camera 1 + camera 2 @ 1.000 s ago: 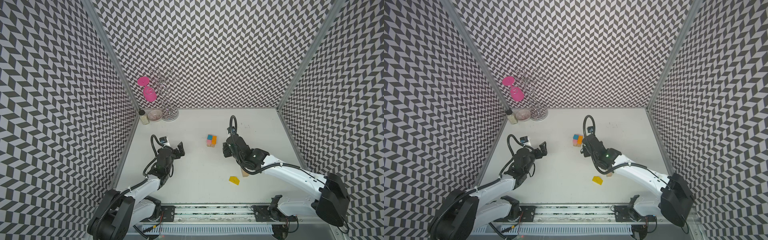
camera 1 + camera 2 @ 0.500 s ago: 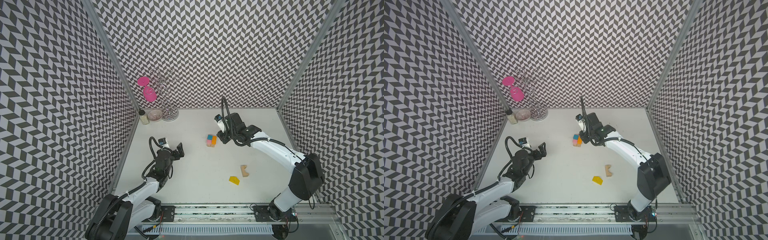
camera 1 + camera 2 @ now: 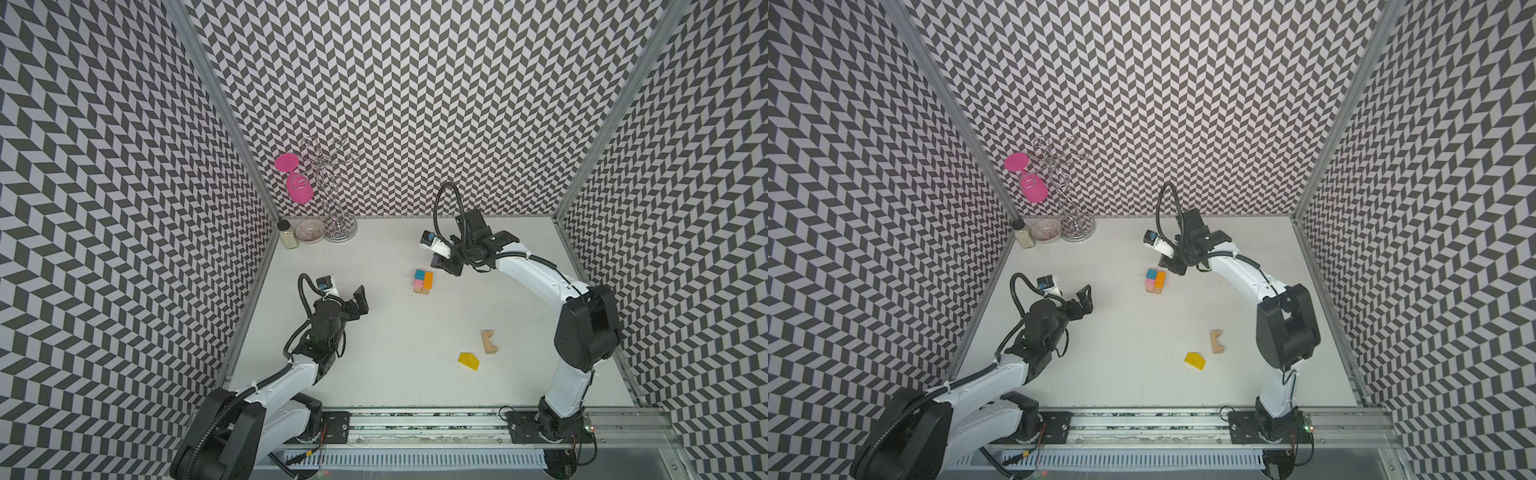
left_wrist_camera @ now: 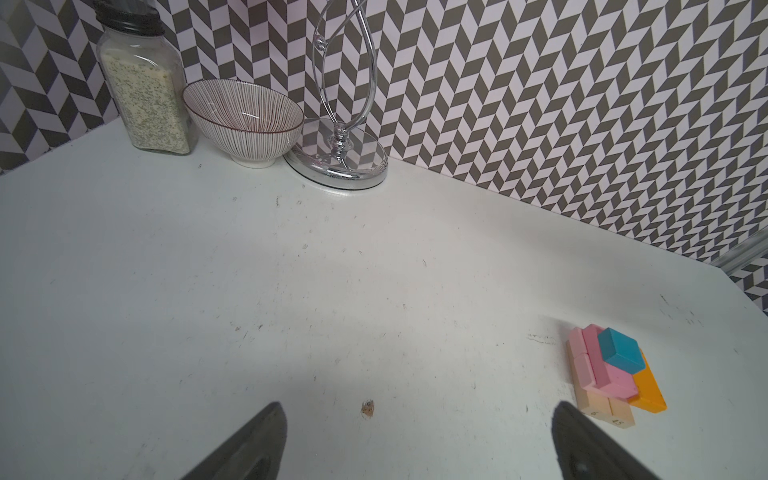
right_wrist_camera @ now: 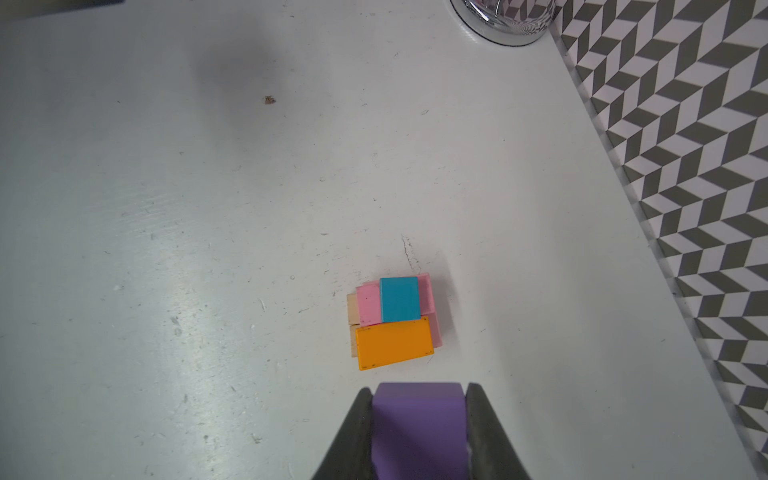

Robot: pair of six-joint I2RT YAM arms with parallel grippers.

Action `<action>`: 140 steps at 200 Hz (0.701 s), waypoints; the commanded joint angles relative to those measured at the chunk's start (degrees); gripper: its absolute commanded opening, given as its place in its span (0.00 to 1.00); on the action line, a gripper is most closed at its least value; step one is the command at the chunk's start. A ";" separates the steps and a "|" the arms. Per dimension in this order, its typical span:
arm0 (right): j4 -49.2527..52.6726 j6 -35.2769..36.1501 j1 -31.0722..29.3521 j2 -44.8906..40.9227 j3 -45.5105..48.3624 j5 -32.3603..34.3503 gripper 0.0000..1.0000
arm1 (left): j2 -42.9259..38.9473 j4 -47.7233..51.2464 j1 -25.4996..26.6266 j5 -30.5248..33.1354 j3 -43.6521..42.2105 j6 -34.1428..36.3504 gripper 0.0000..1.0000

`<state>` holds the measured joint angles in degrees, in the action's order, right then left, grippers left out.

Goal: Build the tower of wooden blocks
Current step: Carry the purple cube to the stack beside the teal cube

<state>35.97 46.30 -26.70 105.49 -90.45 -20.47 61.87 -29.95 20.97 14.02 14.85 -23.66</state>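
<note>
Right wrist view: my right end effector (image 5: pixel 419 392) is closed on the purple cube (image 5: pixel 417 432), with one finger pressed to each side face and the cube filling the gap between them. Past the cube, the tower (image 5: pixel 392 322) stands on the white surface (image 5: pixel 166 249), apart from what I carry. It has tan bars (image 5: pixel 352 309) at the bottom and pink slabs (image 5: pixel 368 305) over them. An orange slab (image 5: pixel 394 343) lies flat alongside, and a teal cube (image 5: pixel 399 299) sits on the pink, touching the orange slab's edge.

In both top views the tower is near the middle of the surface. My right end effector is at its 2 o'clock, near but not touching. I cannot tell how high the purple cube is above the surface.

My left end effector (image 4: pixel 417 411) is spread wide and holds nothing. It is at the tower's 9 o'clock, well apart, pointing toward the back wall.

Two loose blocks lie at the tower's 5 o'clock, well apart from it. They are the yellow roof-shaped piece (image 3: pixel 468 360) and, just beside it at its 1 o'clock, the tan arch (image 3: pixel 488 341), lying on its side.

At the tower's 10 o'clock, in the far corner, a jar (image 4: pixel 145 91), a striped bowl (image 4: pixel 245 120) and a chrome stand (image 4: pixel 336 162) stand in a row. A pink goblet (image 3: pixel 299 189) hangs upside down from the stand.
</note>
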 commanded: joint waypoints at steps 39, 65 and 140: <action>1.35 5.98 1.03 9.65 -6.61 -3.75 0.00 | 1.78 -2.19 -0.31 0.82 0.54 -0.33 1.00; 2.84 7.24 1.33 12.42 -7.66 -4.83 0.00 | 3.53 -2.05 -0.32 1.57 1.69 -0.07 1.00; 1.29 7.34 2.37 11.87 -4.09 -8.44 0.02 | 3.75 -1.86 -0.32 1.64 1.89 -0.07 1.00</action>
<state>38.50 52.90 -24.53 118.43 -95.00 -25.76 66.48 -30.79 20.97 14.92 15.86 -23.64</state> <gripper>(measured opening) 0.294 0.999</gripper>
